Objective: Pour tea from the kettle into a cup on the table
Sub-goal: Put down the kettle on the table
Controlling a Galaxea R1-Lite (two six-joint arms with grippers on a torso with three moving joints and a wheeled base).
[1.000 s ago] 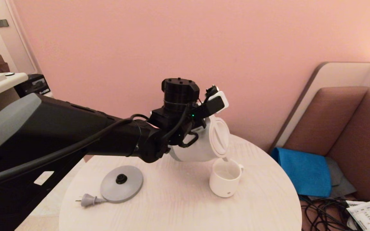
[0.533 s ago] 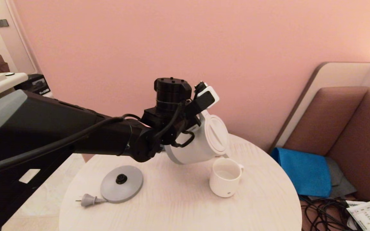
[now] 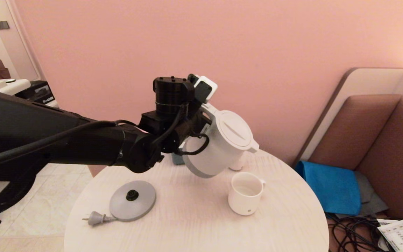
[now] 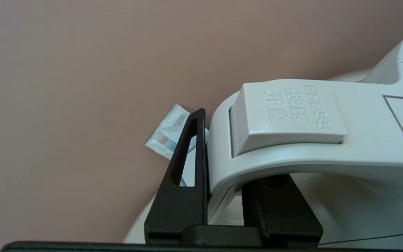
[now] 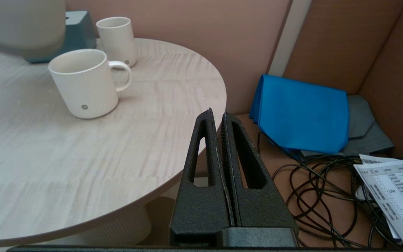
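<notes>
The white kettle [image 3: 222, 148] hangs tilted above the round table [image 3: 194, 220], up and to the left of the cup, its spout [image 3: 254, 146] pointing right and clear of the rim. My left gripper [image 4: 231, 157] is shut on the kettle's loop handle [image 4: 292, 154], one finger on each side, just below the lid button. The wide white cup [image 3: 245, 194] stands on the table with a little pale tea [image 3: 246, 190] inside. My right gripper [image 5: 217, 113] is shut on nothing, held well above the table's height, away from the cup [image 5: 84, 84].
The grey kettle base [image 3: 132, 200] and its plug [image 3: 96, 218] lie at the table's front left. A smaller handleless cup [image 5: 117, 40] and a tissue box [image 5: 79, 31] stand at the back. On the bench to the right lie a blue cloth [image 3: 331, 185], cables [image 3: 352, 231] and a printed sheet [image 3: 402, 236].
The kettle has swung back from a steep pouring tilt over the cup toward upright, rising and moving left. The stream into the cup has stopped. The right gripper is still.
</notes>
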